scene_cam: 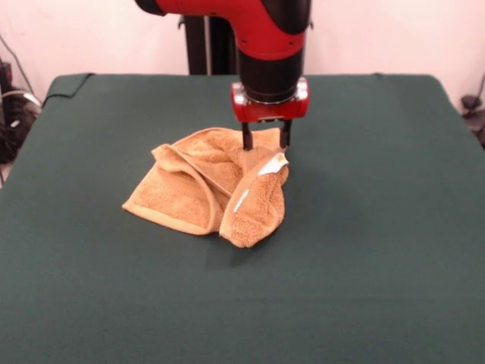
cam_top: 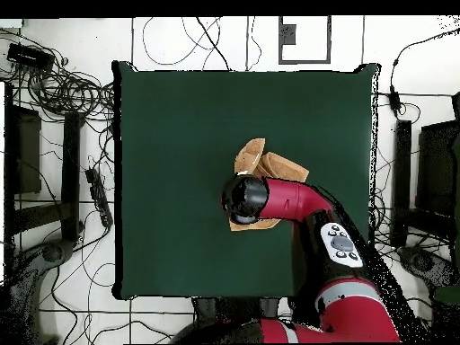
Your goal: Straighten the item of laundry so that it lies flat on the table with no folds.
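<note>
Spread jaws of the gripper (scene_cam: 266, 143) were lowered onto the far edge of the crumpled towel (scene_cam: 208, 189). Most of the green table (scene_cam: 379, 250) was left bare, ringed by cables (cam_top: 63, 90) on the floor.

Orange-tan terry towel (scene_cam: 208, 186) crumpled near middle of dark green table (scene_cam: 364, 250), somewhat toward robot-side edge. Folded over itself in several layers; one flap hangs forward, showing flat woven band and small white label. Not flat.
</note>
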Available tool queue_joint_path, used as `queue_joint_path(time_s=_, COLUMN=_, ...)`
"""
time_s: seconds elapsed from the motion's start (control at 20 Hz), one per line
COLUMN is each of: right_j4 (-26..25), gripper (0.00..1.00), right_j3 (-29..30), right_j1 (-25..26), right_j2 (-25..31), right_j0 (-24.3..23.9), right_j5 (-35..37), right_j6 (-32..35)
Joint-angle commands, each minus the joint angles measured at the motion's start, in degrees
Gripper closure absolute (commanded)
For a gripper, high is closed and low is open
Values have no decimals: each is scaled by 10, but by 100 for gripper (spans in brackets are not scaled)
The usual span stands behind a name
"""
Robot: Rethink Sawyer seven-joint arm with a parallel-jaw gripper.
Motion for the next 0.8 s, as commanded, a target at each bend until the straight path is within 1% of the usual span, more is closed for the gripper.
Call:
queue_joint_path(time_s=0.05, right_j4=34, gripper=0, right_j3=-5, right_j1=10, right_j2=43, right_j0=39, right_j5=-5, right_j6=103)
queue_joint_path(time_s=0.3, right_j4=37, gripper=0, right_j3=-1, right_j1=11, right_j2=40, right_j0=44, right_j5=-10, right_j6=109)
queue_joint_path(time_s=0.4, right_j4=36, gripper=0, right_j3=-2, right_j1=7, right_j2=32, right_j0=54, right_j5=-7, right_j6=116)
queue_joint_path(time_s=0.6, right_j4=41, gripper=0, right_j3=-11, right_j1=-5, right_j2=14, right_j0=73, right_j5=20, right_j6=129)
queue_joint_path(time_s=0.8, right_j4=48, gripper=0, right_j3=-19, right_j1=-8, right_j2=10, right_j0=78, right_j5=37, right_j6=122)
